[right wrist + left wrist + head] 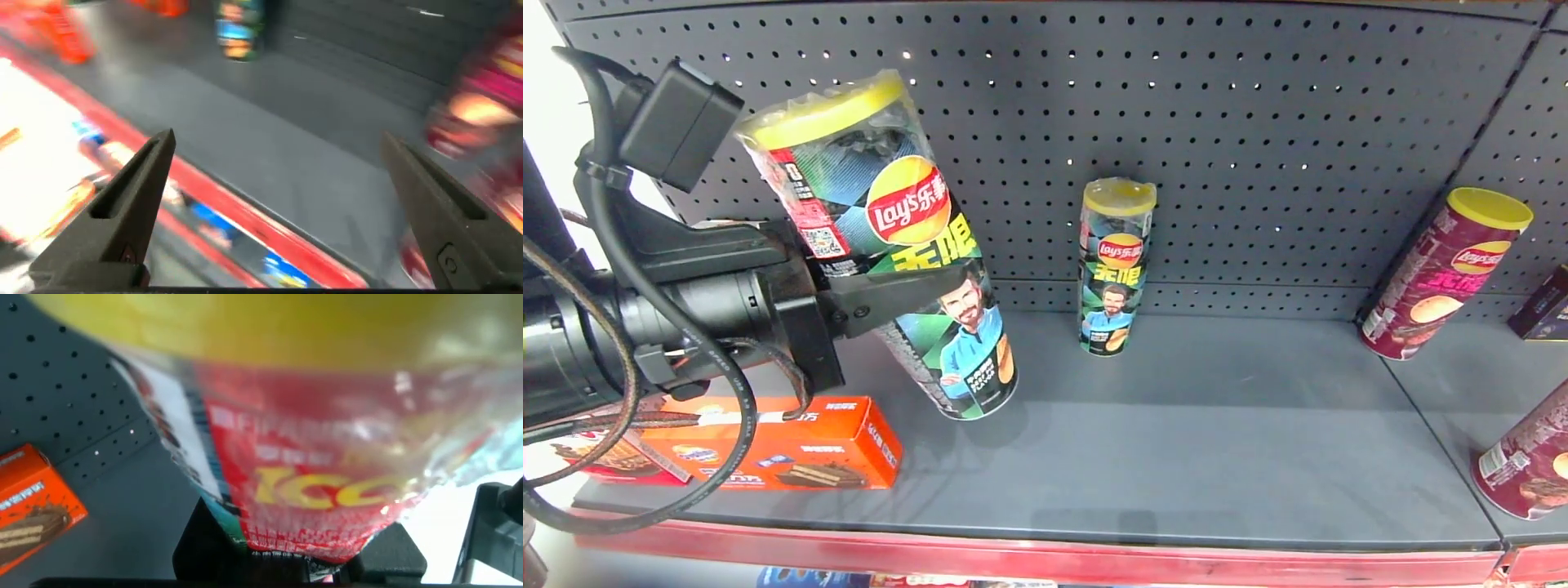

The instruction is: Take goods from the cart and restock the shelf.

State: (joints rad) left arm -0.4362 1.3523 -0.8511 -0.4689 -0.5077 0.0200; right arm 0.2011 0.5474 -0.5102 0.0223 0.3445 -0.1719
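As the head view showed, the left gripper [943, 286] pinched the tilted chip can [890, 204], its base near the shelf [1217, 433]. The left wrist view showed the can's yellow lid [286, 327] close up. The right wrist view showed the right gripper [278, 204], jaws spread wide, above the shelf's front edge.

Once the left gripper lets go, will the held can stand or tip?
Likely tips: the can is tall, narrow and held tilted in the left gripper. Round body, so it may roll on the flat shelf.
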